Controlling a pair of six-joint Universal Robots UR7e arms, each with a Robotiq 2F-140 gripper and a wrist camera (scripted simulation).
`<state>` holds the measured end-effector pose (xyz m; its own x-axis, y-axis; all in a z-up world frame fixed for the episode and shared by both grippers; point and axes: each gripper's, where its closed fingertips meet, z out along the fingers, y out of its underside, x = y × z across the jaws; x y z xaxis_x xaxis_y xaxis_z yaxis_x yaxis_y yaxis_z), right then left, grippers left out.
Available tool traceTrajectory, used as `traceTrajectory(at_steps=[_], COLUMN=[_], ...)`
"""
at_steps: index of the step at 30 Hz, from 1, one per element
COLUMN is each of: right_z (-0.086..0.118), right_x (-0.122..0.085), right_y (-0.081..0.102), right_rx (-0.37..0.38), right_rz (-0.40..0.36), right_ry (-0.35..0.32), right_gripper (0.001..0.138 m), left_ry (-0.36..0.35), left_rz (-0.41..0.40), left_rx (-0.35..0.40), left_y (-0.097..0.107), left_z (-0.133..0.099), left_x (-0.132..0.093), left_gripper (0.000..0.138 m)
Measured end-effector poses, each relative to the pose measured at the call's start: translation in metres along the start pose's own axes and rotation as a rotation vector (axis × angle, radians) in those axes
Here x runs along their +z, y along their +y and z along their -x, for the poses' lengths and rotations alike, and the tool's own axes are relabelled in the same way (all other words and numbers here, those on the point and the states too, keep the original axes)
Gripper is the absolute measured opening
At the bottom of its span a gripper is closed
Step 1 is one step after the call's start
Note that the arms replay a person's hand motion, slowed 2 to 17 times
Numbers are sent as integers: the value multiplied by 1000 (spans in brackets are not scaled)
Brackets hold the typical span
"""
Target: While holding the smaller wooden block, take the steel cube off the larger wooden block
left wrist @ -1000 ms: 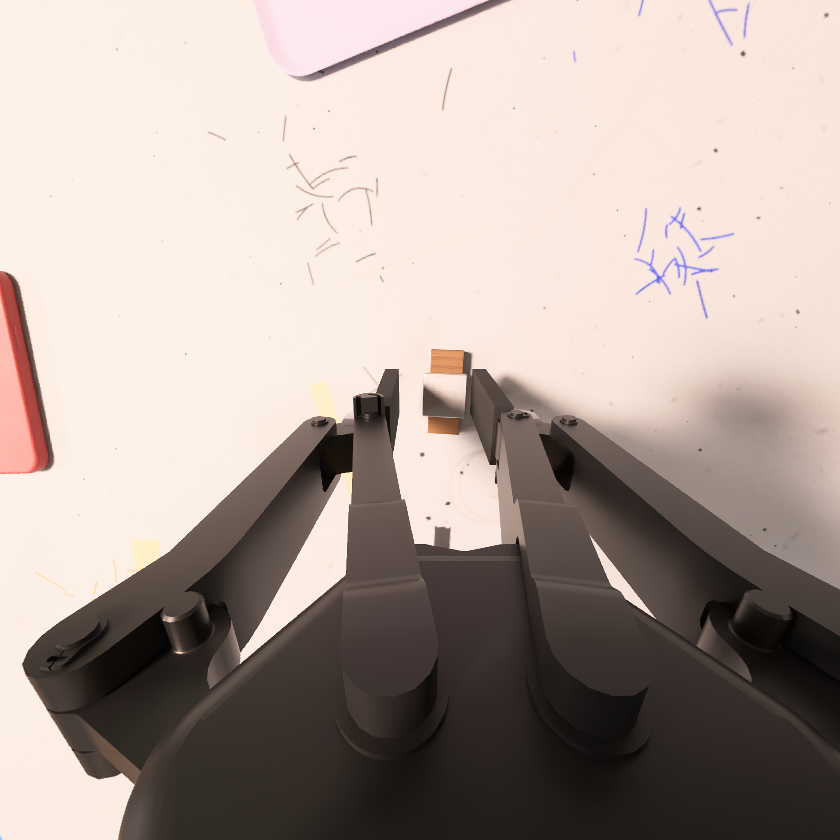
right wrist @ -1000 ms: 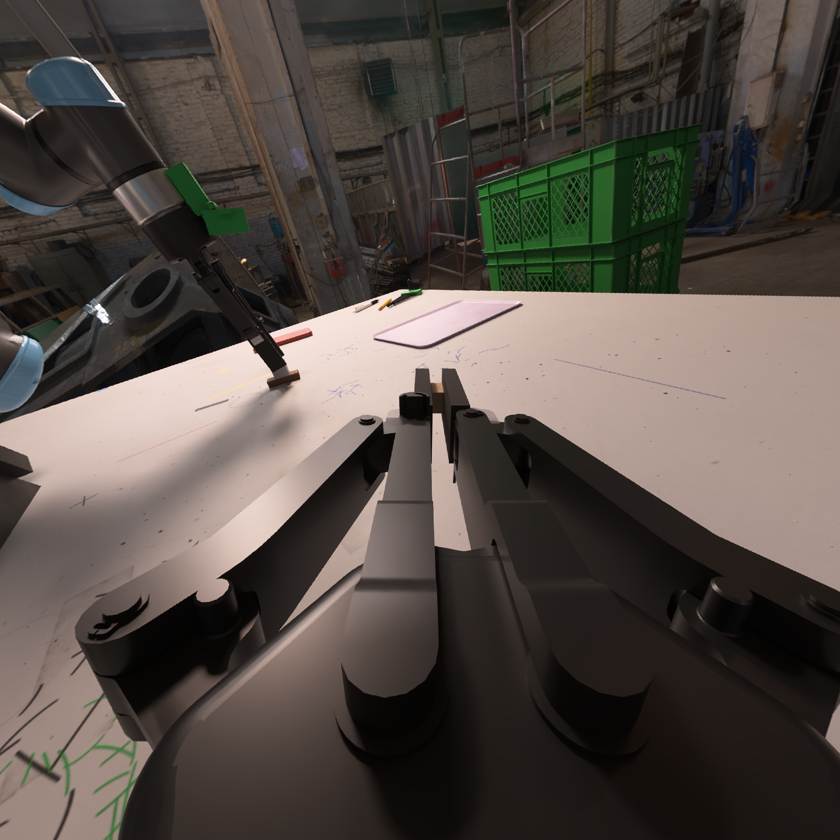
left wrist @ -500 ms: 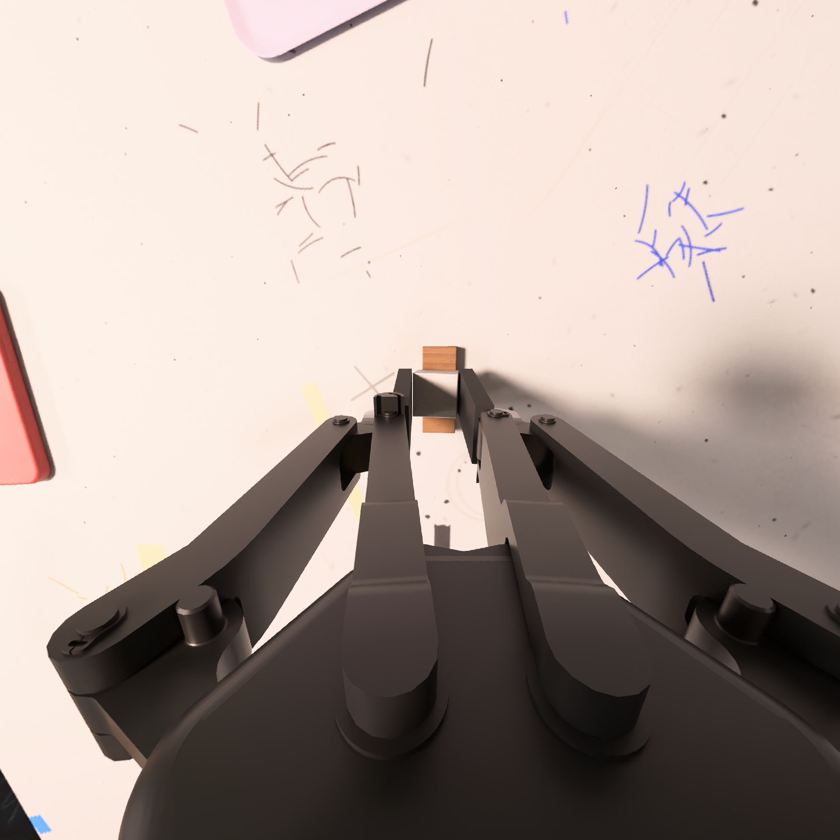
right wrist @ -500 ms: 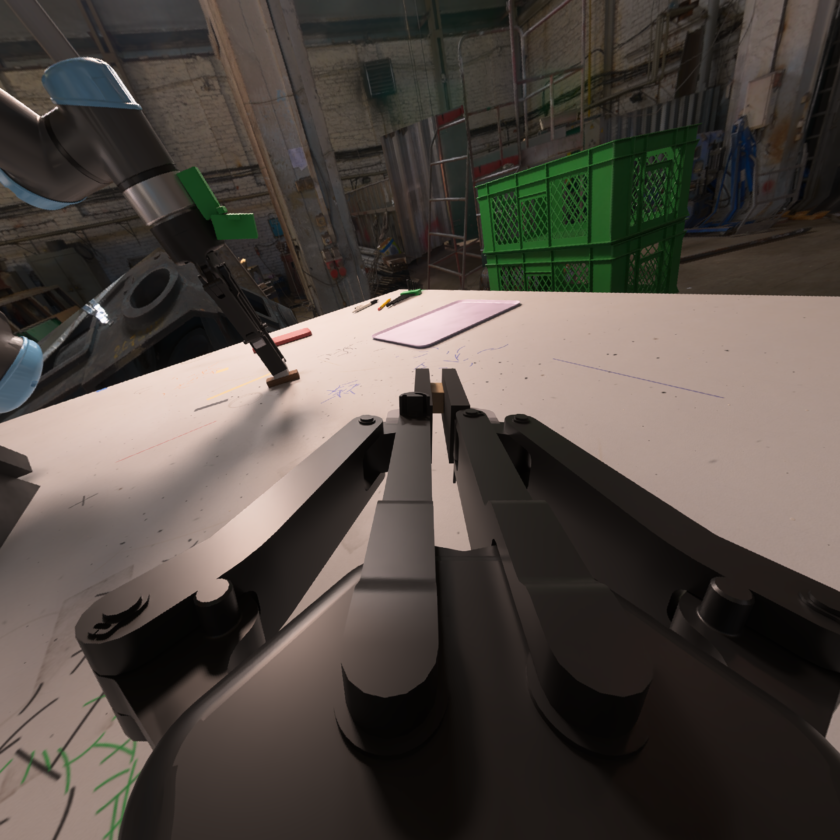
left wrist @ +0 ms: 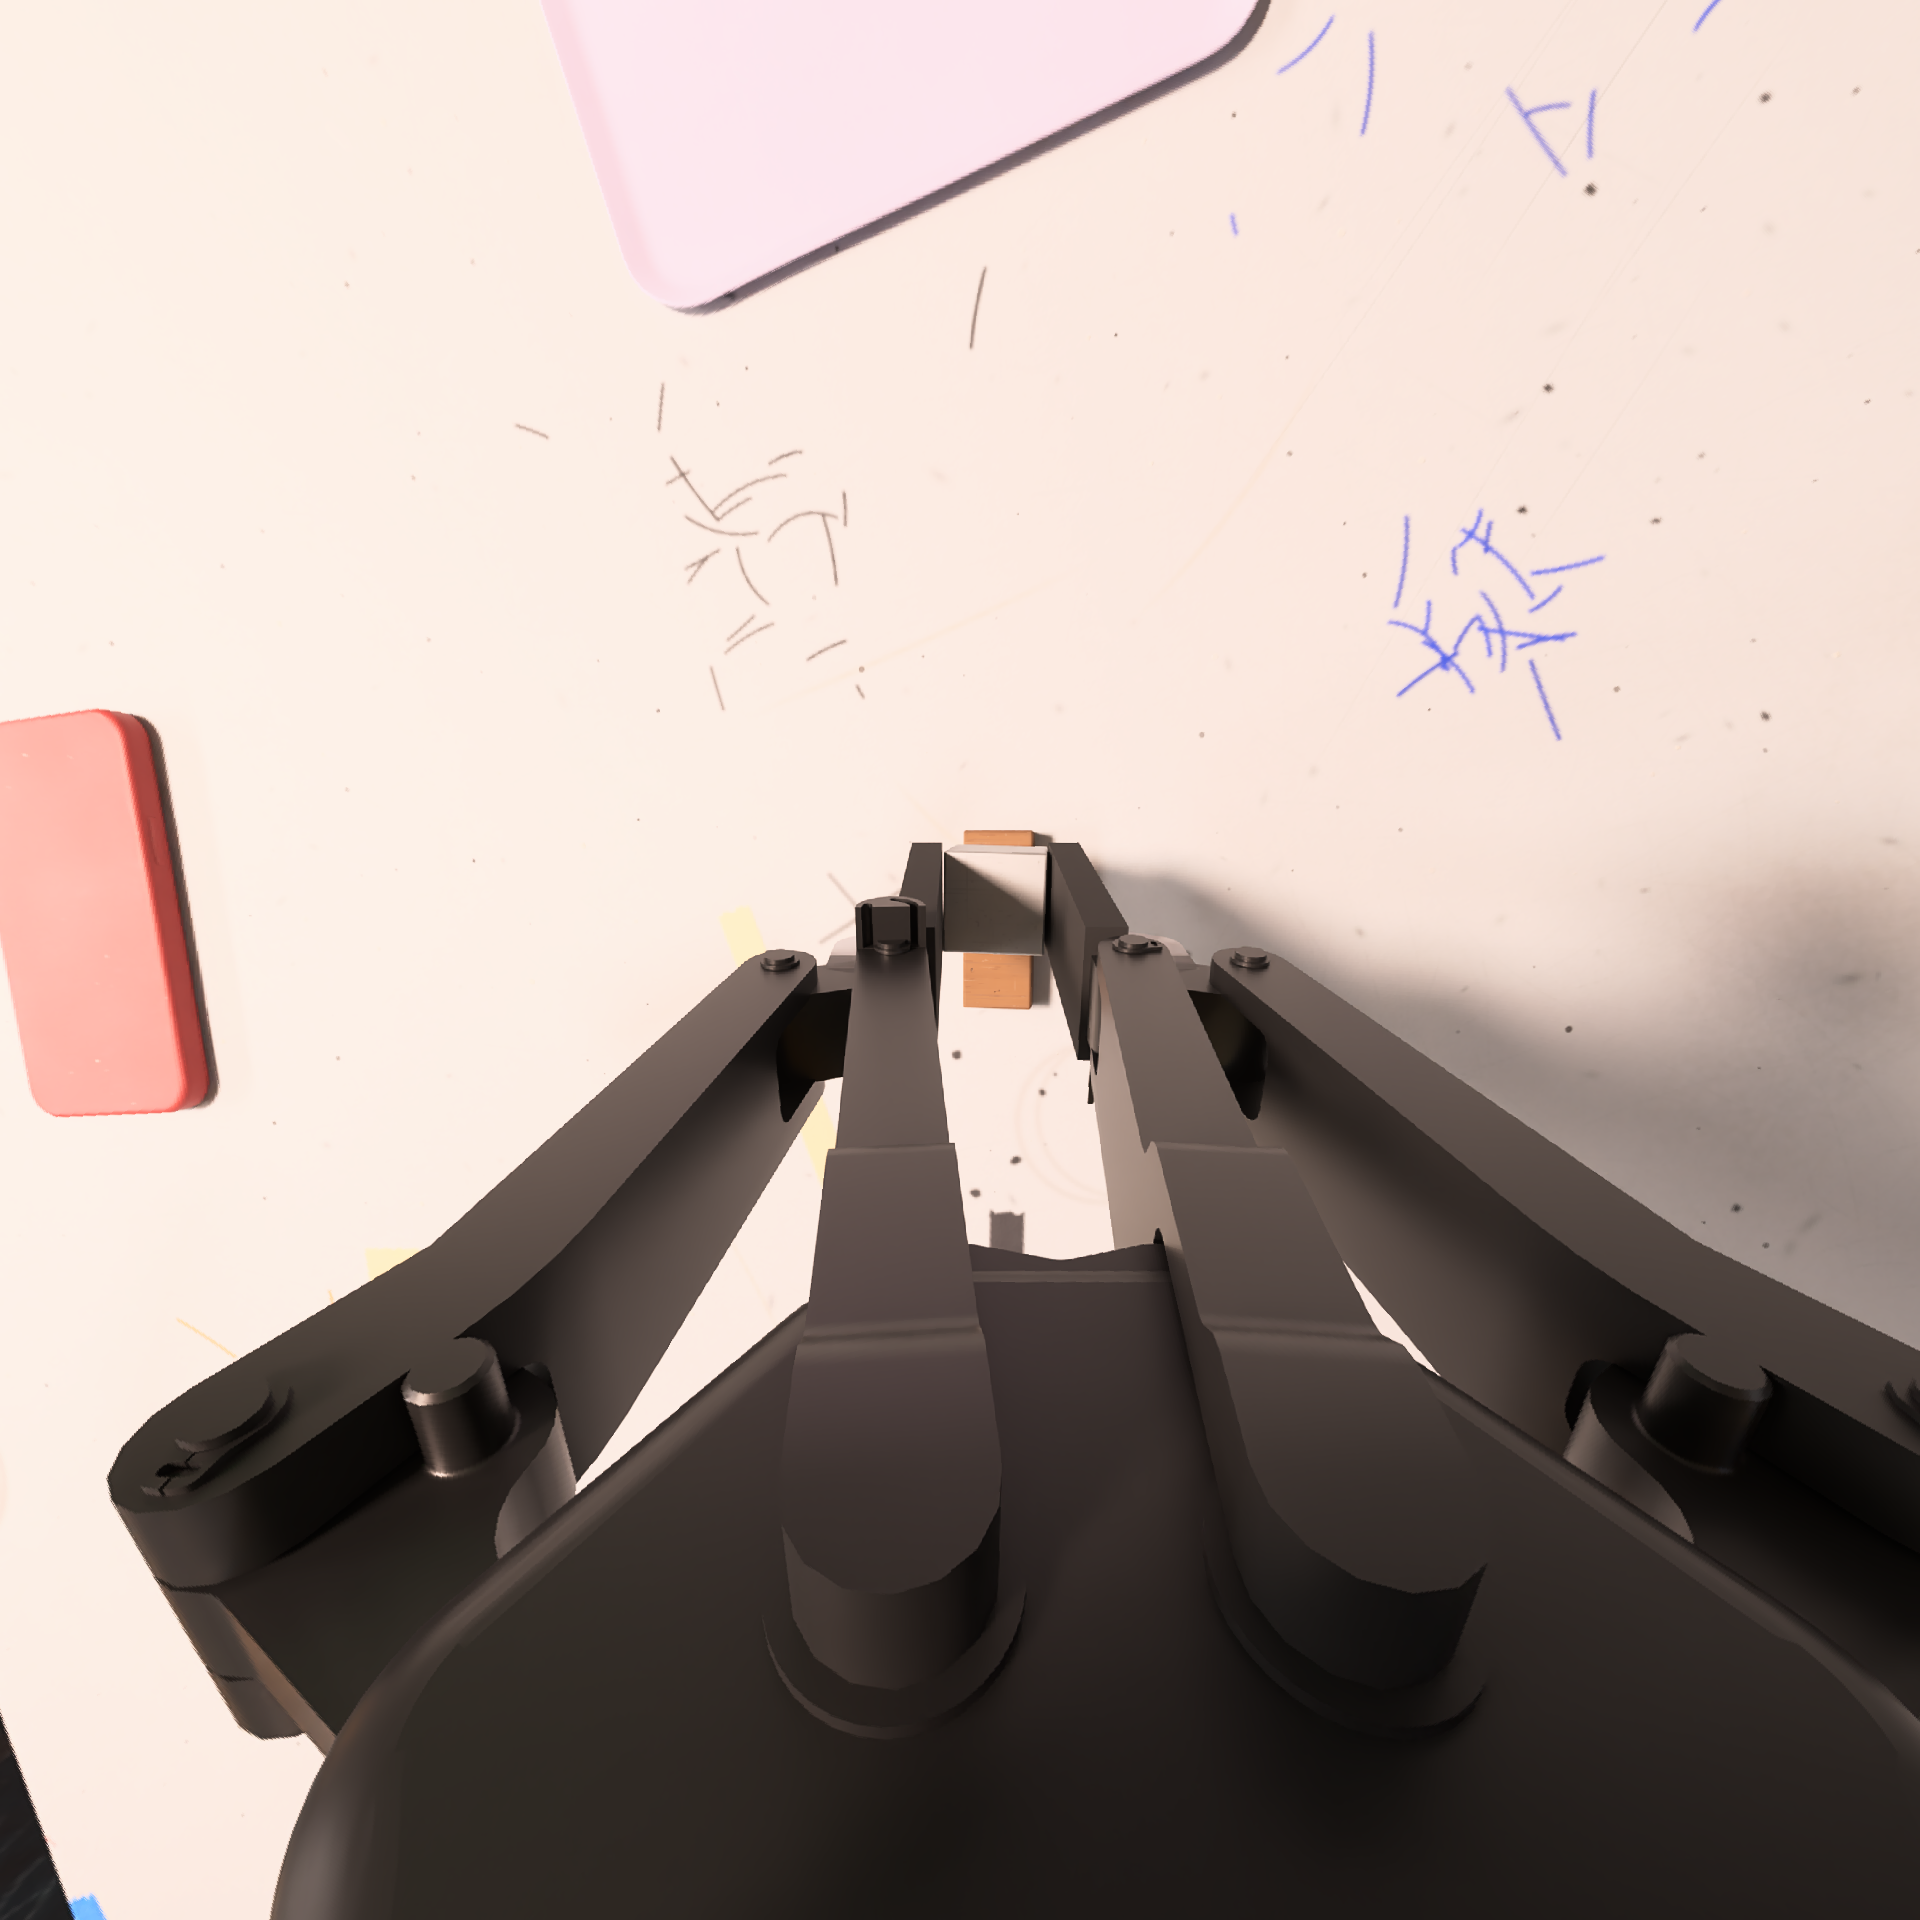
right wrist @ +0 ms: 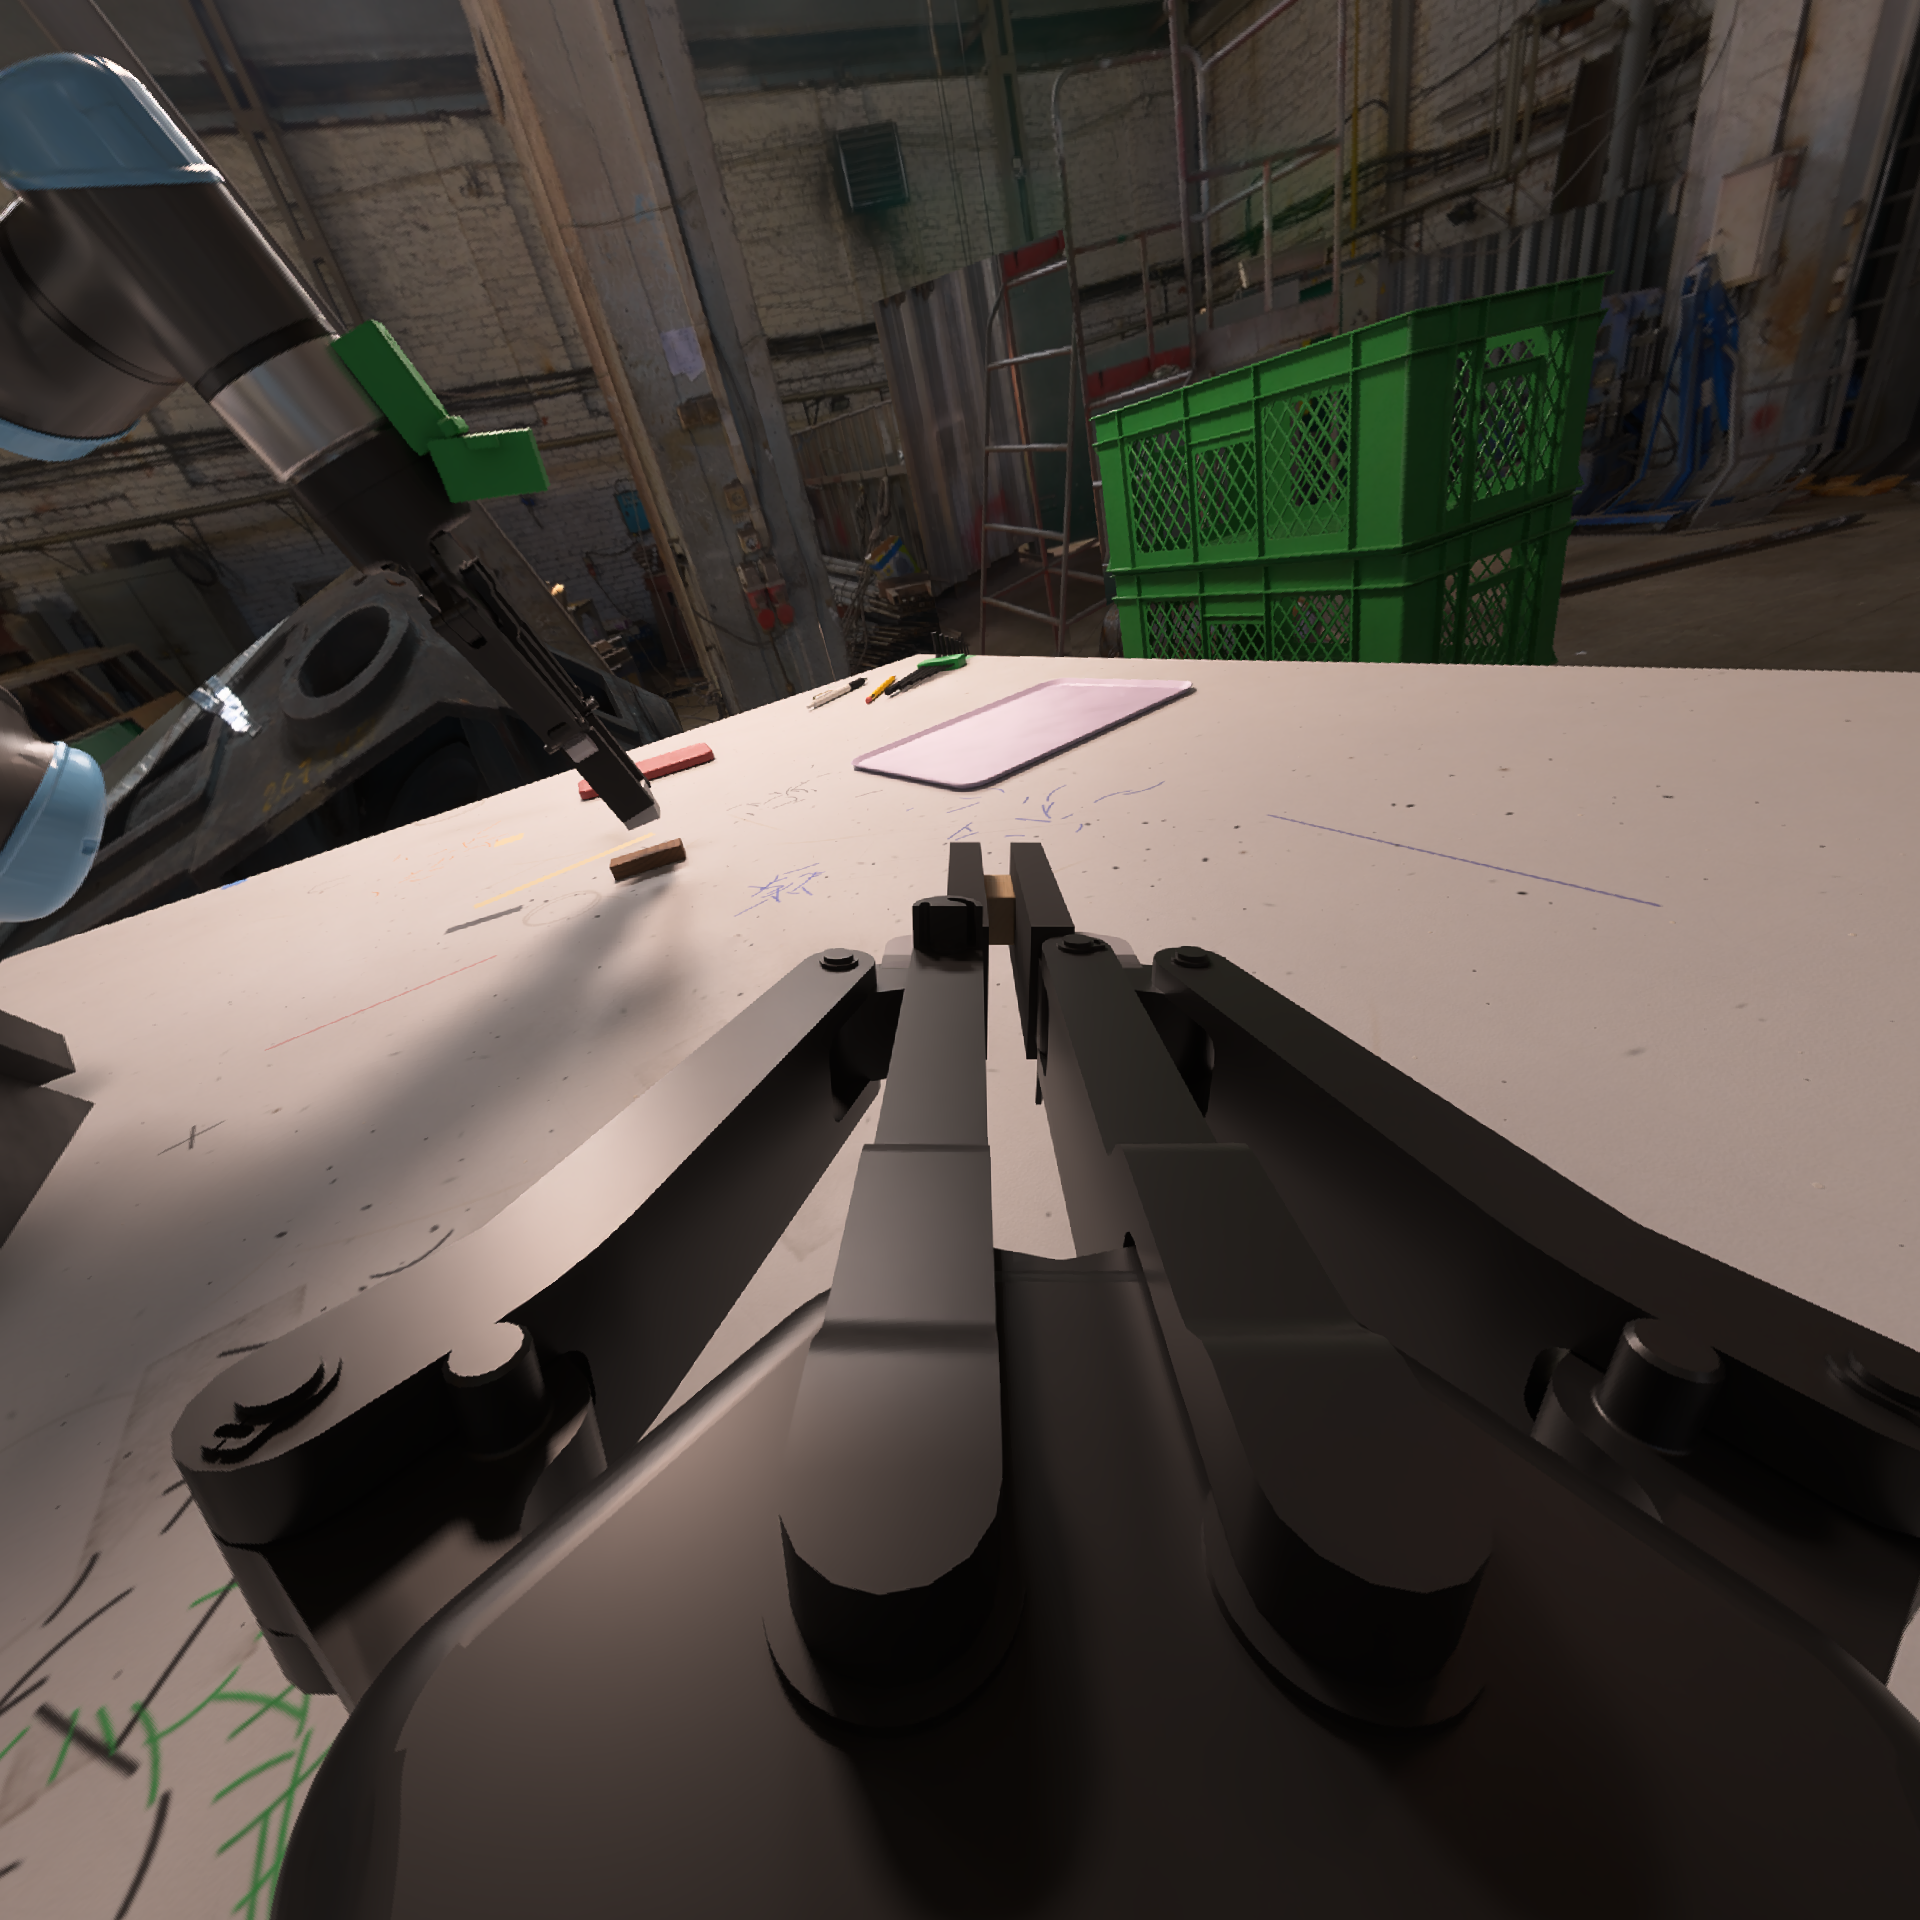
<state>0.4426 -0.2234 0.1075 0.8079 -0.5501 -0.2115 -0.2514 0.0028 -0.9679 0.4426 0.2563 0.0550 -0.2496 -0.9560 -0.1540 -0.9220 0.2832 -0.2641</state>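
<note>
In the left wrist view my left gripper (left wrist: 995, 894) is shut on the steel cube (left wrist: 993, 900) and holds it above the larger wooden block (left wrist: 995, 981), which lies flat on the table. In the right wrist view the left gripper (right wrist: 623, 795) hangs clear above that block (right wrist: 646, 859); the cube is hidden between its fingers there. My right gripper (right wrist: 995, 891) is shut on the smaller wooden block (right wrist: 998, 891), a pale piece held above the table.
A red flat slab (left wrist: 99, 914) lies left of the block and a pale pink tray (left wrist: 883, 114) lies beyond it. Pens (right wrist: 883, 686) lie at the far table edge. Green crates (right wrist: 1340, 530) stand behind the table (right wrist: 1455, 1039).
My left gripper closed on the steel cube and lifted it off the larger wooden block. The right gripper has not moved and keeps its block.
</note>
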Motion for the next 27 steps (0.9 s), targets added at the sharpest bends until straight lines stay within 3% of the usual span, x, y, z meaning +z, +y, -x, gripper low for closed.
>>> traceTrajectory(at_steps=[13,27], right_z=[-1,-2], right_x=[1,2], right_y=[2,3], right_rx=[5,12], right_rz=[5,9], right_ry=[0,-4], right_gripper=[8,8], left_ry=[-41,-111], left_rz=[-134,-342], left_rx=[66,221], left_y=[-23,-62], left_z=[-15,-58], left_x=[-46,-114], left_gripper=[27,27])
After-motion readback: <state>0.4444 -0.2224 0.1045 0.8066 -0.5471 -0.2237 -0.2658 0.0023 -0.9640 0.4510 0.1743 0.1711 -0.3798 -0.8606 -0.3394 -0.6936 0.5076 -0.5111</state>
